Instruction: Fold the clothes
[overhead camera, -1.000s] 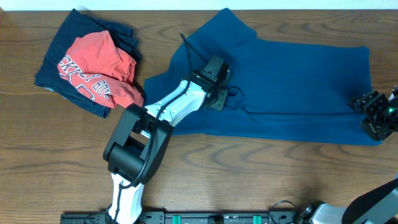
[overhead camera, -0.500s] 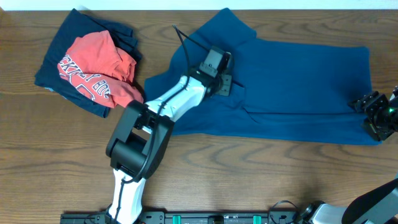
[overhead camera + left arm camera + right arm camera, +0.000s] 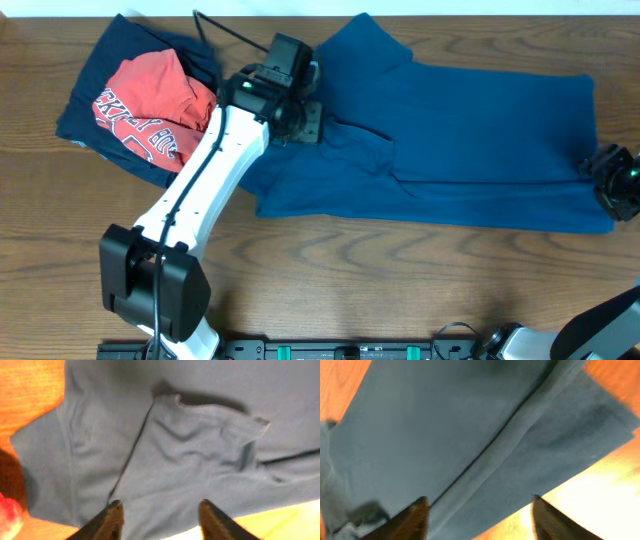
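The teal-blue T-shirt lies spread and partly folded across the table's middle and right. My left gripper hovers open and empty over the shirt's left end near the sleeve. In the left wrist view the shirt shows a folded sleeve, and my fingertips stand wide apart above it. My right gripper sits at the shirt's right edge. In the right wrist view the shirt's hem fills the frame, and my open fingers hold nothing.
A red shirt with white lettering lies on a dark navy garment at the back left. Bare wooden table runs along the front. A black cable trails from the left arm.
My left arm has swung left and toward the back, carrying the open gripper from the shirt's middle to its left end. The right gripper has shifted slightly right. The shirt's left part looks flatter.
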`<act>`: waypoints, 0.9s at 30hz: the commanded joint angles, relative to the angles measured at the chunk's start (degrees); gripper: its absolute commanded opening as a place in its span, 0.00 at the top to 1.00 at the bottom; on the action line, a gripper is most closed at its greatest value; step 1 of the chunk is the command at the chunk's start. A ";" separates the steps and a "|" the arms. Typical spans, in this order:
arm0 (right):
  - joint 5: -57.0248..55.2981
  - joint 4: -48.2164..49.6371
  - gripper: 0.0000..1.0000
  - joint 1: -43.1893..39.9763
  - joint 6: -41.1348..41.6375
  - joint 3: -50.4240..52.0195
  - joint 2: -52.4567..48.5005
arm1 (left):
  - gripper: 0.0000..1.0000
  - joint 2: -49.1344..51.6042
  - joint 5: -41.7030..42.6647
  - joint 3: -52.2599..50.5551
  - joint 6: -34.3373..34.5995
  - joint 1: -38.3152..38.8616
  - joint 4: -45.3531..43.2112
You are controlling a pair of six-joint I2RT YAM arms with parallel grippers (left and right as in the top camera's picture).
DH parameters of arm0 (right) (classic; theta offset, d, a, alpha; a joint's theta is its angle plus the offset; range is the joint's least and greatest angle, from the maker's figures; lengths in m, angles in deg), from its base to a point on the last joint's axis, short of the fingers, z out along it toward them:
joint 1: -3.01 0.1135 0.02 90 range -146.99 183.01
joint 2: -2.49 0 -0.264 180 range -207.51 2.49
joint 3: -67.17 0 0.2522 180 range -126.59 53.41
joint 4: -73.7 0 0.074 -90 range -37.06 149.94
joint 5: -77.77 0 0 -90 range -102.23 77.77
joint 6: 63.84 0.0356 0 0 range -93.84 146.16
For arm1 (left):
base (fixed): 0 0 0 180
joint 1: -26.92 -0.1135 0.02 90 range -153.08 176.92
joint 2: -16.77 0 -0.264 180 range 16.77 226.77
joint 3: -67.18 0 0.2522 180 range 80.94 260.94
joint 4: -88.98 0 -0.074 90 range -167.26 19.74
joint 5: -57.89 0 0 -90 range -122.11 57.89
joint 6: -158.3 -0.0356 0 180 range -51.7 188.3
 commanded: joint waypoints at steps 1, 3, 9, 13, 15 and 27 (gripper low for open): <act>-6.71 1.22 0.46 0.33 2.78 -0.68 -2.58 | 0.63 3.58 0.20 -4.57 -1.27 0.31 0.26; -7.72 2.56 0.46 0.33 3.61 -0.68 -4.74 | 0.72 5.22 0.20 -6.82 -1.27 0.35 -0.74; -7.72 7.56 0.57 0.28 4.46 -0.68 -13.22 | 0.81 11.82 0.15 -10.19 -1.25 0.17 -2.51; -7.72 10.14 0.64 0.15 5.07 -0.68 -17.92 | 0.86 15.32 0.15 -10.19 -1.22 0.17 -2.64; -7.72 11.15 0.57 0.17 5.79 -0.68 -19.58 | 0.87 16.09 0.13 -10.19 -1.22 0.17 -2.67; -6.88 17.59 0.97 0.24 14.01 -0.68 -25.07 | 0.86 16.24 -0.90 -10.19 -0.13 0.17 -3.26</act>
